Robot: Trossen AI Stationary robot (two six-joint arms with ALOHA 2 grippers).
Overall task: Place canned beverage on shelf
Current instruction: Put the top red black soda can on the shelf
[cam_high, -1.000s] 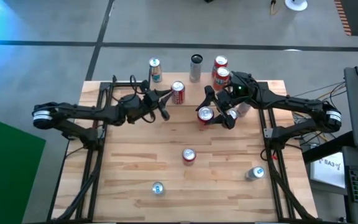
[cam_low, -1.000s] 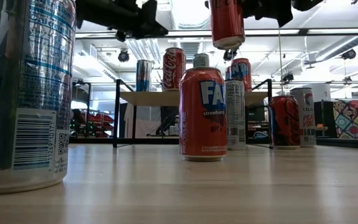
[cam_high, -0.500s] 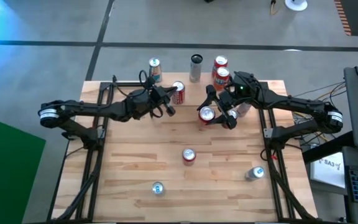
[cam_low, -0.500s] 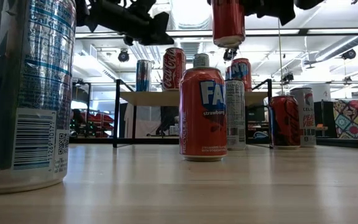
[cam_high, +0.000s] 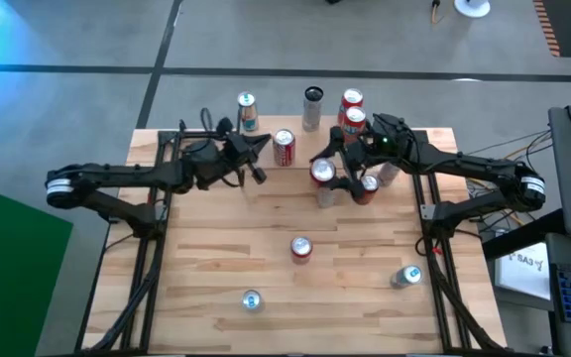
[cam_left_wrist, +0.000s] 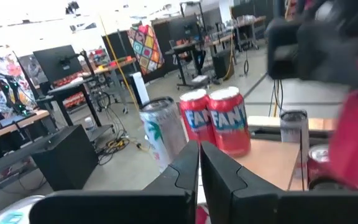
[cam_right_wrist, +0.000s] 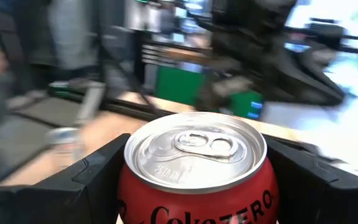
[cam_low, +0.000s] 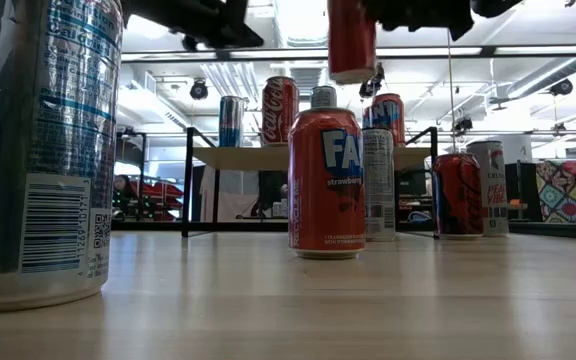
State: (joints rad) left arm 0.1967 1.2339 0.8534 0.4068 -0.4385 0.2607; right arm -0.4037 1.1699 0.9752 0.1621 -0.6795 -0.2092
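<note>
My right gripper [cam_high: 323, 177] is shut on a red Coke Zero can [cam_right_wrist: 194, 149] and holds it in the air over the table's far middle, short of the shelf [cam_low: 268, 157]. The shelf stands at the table's far edge, with a blue can [cam_low: 230, 120], a silver can and three red cans [cam_low: 279, 110] upright on its plank top. My left gripper [cam_high: 259, 151] is shut with nothing in it. It hangs level just left of the red can [cam_high: 284, 147] on the shelf, without touching it. In the left wrist view its fingers [cam_left_wrist: 199, 165] lie together. My right gripper pinches the can's upper wall [cam_right_wrist: 135, 180] between its two fingers [cam_right_wrist: 98, 177], one on each side just below the rim. The fingers come in level from the table's right. The can [cam_low: 353, 40] hangs lifted clear of the table, close to upright.
A red Fanta can [cam_high: 301, 248] stands mid-table, a blue-and-silver can [cam_high: 251, 300] near the front edge and a silver can [cam_high: 405, 276] at the front right. A red can [cam_high: 369, 184] and a white can [cam_high: 390, 171] stand under the right arm.
My left gripper has risen and drawn back a little from the red can on the shelf. My right gripper has turned at the wrist and swung its can slightly toward the table's far left, still clear of the table.
</note>
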